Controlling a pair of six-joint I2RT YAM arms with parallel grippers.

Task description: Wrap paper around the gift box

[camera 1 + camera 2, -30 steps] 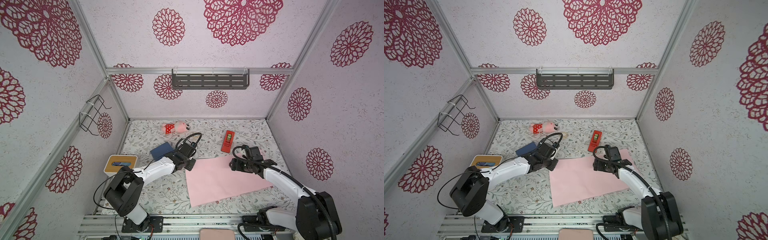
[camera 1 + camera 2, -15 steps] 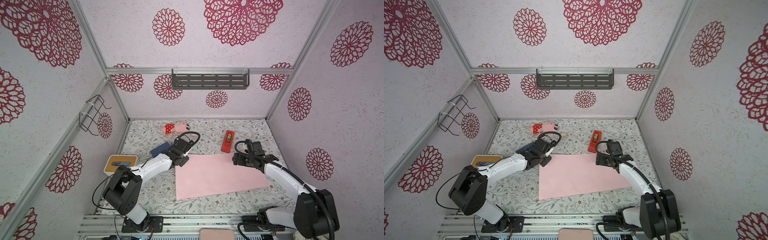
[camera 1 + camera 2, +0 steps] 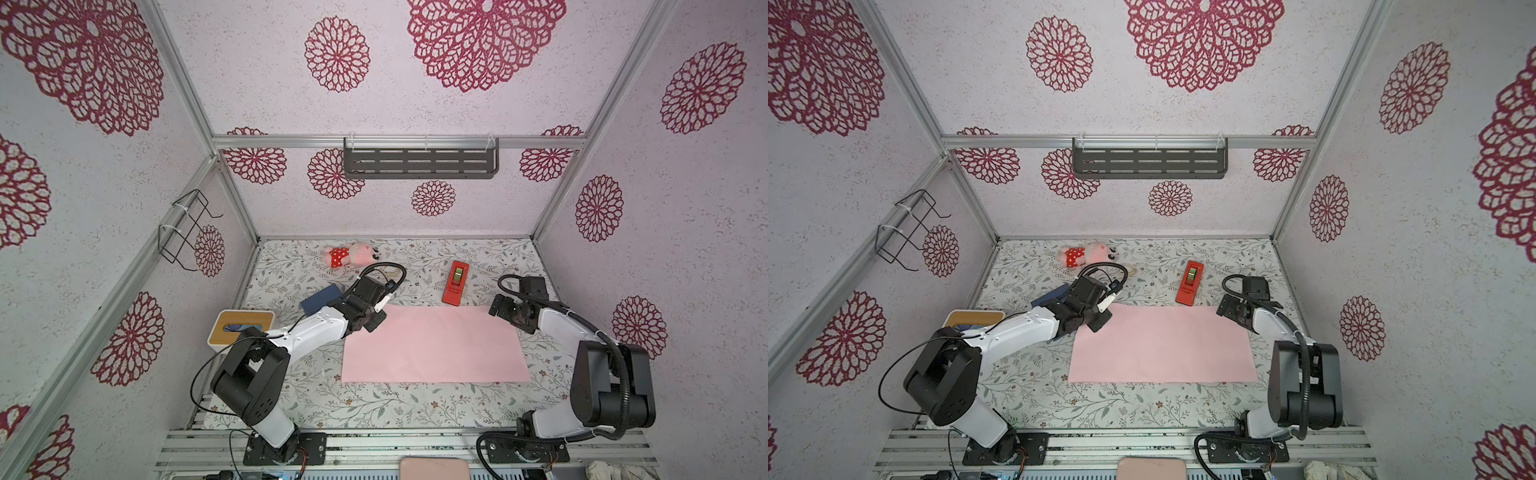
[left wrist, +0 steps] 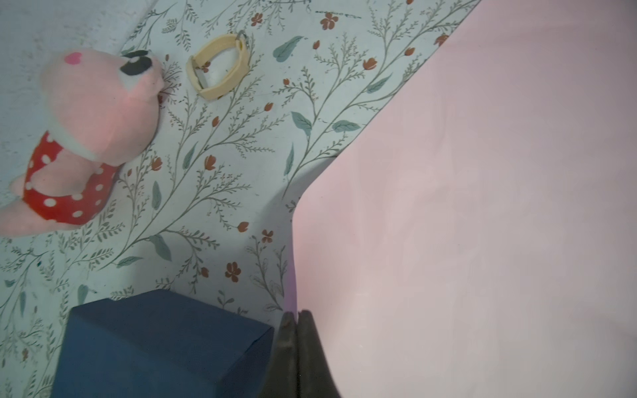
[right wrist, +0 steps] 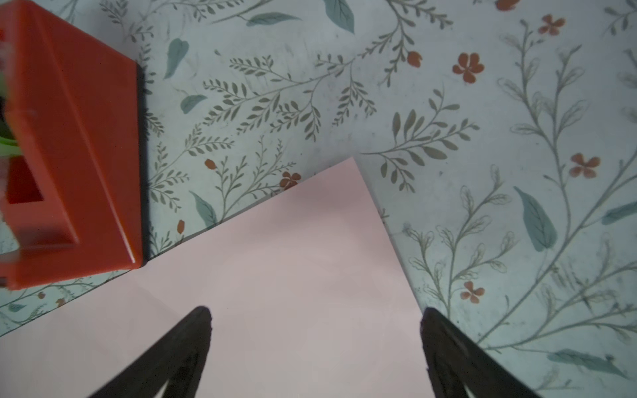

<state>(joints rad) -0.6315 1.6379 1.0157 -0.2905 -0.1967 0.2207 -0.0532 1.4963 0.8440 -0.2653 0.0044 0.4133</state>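
The paper (image 3: 432,345) lies flat, pink face up, across the middle of the floral table (image 3: 374,407), its long sides running parallel to the near edge. Only its far-left corner is raised. There the left gripper (image 4: 293,318) has its jaws pressed together on the sheet's edge, and the left wrist view shows a sliver of the lilac underside. The gift box (image 3: 322,298) sits on the table just beside that corner, on the side toward the table's left edge, and the left arm partly hides it in both top views.

The right gripper (image 5: 315,312) hovers over the paper's far-right corner with its jaws spread wide and nothing between them.

A red tape dispenser (image 3: 456,282) stands just beyond the paper's far edge (any label on it is too blurred to read). A pink plush toy (image 3: 351,254) in a red dotted dress lies near the table's far edge, with a cream strap loop (image 4: 219,69) beside it. A tissue box (image 3: 241,328) with a wooden top rests at the left edge.
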